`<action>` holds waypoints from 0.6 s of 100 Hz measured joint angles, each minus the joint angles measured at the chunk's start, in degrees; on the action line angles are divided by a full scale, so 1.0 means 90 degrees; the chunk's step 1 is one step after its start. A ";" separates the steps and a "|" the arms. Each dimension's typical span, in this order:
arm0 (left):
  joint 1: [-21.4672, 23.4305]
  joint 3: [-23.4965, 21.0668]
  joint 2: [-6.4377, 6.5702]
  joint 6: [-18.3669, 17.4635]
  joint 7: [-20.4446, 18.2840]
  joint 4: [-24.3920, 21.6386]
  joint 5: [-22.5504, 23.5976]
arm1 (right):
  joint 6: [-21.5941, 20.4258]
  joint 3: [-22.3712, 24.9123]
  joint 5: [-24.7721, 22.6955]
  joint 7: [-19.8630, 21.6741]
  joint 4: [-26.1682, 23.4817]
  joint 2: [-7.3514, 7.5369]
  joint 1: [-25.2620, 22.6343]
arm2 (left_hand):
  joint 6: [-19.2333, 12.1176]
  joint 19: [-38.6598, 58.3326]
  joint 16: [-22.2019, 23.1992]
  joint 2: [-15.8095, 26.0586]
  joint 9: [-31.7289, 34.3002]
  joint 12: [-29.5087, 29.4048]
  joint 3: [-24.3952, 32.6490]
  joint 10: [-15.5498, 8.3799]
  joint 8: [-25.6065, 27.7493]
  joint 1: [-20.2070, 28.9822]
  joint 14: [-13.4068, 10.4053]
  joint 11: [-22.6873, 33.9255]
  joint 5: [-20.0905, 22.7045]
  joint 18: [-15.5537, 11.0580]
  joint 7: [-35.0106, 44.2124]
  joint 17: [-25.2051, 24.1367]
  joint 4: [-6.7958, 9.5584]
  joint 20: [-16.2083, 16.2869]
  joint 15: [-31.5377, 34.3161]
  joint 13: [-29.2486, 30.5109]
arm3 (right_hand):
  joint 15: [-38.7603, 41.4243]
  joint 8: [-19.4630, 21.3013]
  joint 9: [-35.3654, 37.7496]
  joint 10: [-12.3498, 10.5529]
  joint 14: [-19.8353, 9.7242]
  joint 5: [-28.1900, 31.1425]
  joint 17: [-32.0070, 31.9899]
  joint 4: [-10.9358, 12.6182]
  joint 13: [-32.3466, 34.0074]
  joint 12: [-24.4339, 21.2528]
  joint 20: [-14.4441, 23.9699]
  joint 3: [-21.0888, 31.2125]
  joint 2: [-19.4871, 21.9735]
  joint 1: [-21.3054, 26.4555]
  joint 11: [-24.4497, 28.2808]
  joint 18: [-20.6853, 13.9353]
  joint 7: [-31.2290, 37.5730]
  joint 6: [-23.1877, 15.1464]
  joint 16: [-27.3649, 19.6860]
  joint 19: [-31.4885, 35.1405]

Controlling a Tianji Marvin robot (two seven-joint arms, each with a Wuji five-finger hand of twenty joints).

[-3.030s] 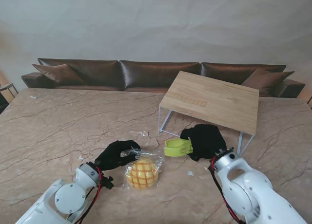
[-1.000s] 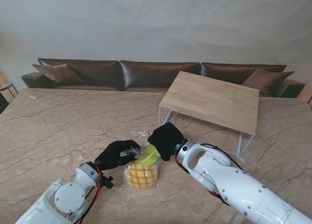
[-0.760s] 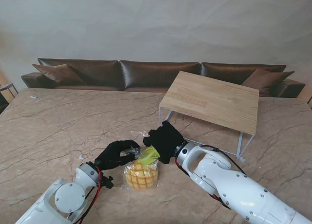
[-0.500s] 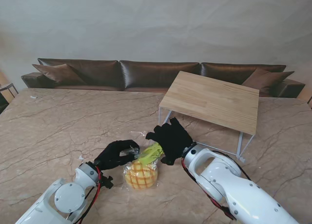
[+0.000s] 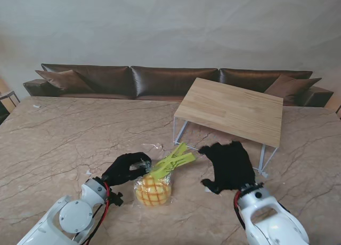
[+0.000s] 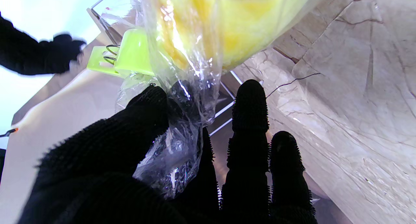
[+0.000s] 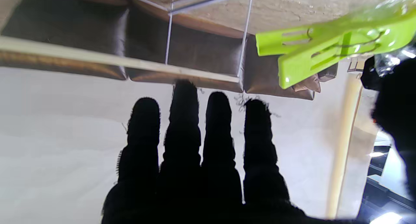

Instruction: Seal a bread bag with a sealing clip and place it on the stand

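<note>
Bread bag [image 5: 153, 188] neck between left fingers [image 5: 139, 161]

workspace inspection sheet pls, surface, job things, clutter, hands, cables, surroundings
Surface: marble table, veined, bare over most of it.
Job's things: bread bag with yellow bread, its neck gathered; green sealing clip clamped on the neck, handles sticking up toward the stand; wooden stand on white wire legs, nothing on top.
Clutter: small clear plastic scraps farther from me than the bag.
Hands: left hand pinching the bag's neck; right hand open, fingers spread, apart from the clip.
Cables: red and black wires at the left wrist.
Surroundings: brown sofa along the wall.
</note>
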 measured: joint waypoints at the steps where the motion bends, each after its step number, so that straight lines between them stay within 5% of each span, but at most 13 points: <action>1: 0.0000 0.0002 0.0000 0.0000 0.0005 0.0000 0.0000 | -0.0006 0.0025 0.0045 -0.0002 -0.0008 0.0000 -0.0045 | 0.0000 0.0000 0.0000 0.0000 0.0000 0.0000 0.0000 0.0000 0.0000 0.0000 0.0000 0.0000 0.0000 0.0000 0.0000 0.0000 0.0000 0.0000 0.0000 0.0000 | 0.0038 0.0021 0.0085 -0.0001 0.0000 0.0069 0.0057 0.0000 0.0098 0.0001 0.0008 0.0000 0.0000 0.0001 0.0031 0.0000 0.0002 -0.0021 0.0023 0.0047; 21: -0.0009 0.0103 -0.0002 -0.0014 0.0100 0.0002 0.0015 | -0.0561 0.0088 0.1729 0.0214 0.0323 0.0003 -0.0211 | 0.0000 0.0002 0.0000 0.0000 0.0000 0.0000 0.0000 -0.0001 0.0001 0.0000 0.0000 0.0001 0.0000 0.0000 0.0000 0.0000 -0.0001 0.0001 0.0000 0.0000 | -0.0312 0.0302 0.0861 -0.0007 -0.0002 0.0479 0.0643 0.0002 0.0767 -0.0148 -0.0167 -0.0130 0.0001 0.0002 -0.0330 0.0019 -0.0105 -0.0185 -0.0207 0.0309; 32: 0.0015 0.0153 -0.0009 -0.0014 0.0152 -0.0044 0.0018 | -0.0578 -0.0207 0.2233 0.0427 0.1022 0.0001 0.0229 | 0.0000 0.0002 0.0000 0.0000 0.0000 0.0000 0.0000 -0.0003 0.0001 0.0000 0.0000 0.0002 0.0000 0.0002 0.0000 0.0000 -0.0001 0.0001 0.0000 0.0000 | -0.0391 0.0302 0.1021 0.0110 -0.0002 0.0488 0.0735 0.0002 0.0845 -0.0267 -0.0327 -0.0127 0.0001 0.0003 -0.0581 0.0067 -0.0183 -0.0022 -0.0405 0.0335; 41: 0.0053 0.0175 -0.0020 -0.0013 0.0190 -0.0096 0.0028 | -0.0597 -0.0536 0.3315 0.0672 0.1595 0.0000 0.0698 | 0.0000 0.0002 0.0000 0.0000 0.0000 0.0001 0.0000 -0.0003 0.0001 0.0000 0.0000 0.0003 0.0000 0.0002 0.0000 0.0000 -0.0001 0.0001 0.0000 0.0000 | -0.0400 0.0178 0.1032 0.0258 0.0010 0.0487 0.0649 0.0004 0.0837 -0.0289 -0.0457 -0.0119 -0.0012 0.0005 -0.0755 0.0100 -0.0245 0.0130 -0.0527 0.0336; 60: 0.0077 0.0202 -0.0047 -0.0012 0.0226 -0.0121 0.0002 | -0.0801 -0.1243 0.4541 0.0400 0.2759 -0.0148 0.1576 | 0.0000 0.0002 0.0000 0.0000 0.0000 0.0002 0.0000 -0.0004 0.0001 0.0000 0.0000 0.0008 0.0000 0.0002 0.0000 0.0000 -0.0001 0.0002 0.0000 0.0000 | -0.0735 -0.0181 0.0346 0.0280 0.0010 -0.0038 0.0014 0.0004 0.0183 -0.0294 -0.0644 0.0276 -0.0794 0.0005 -0.0858 0.0097 -0.0423 0.0430 -0.0804 0.0058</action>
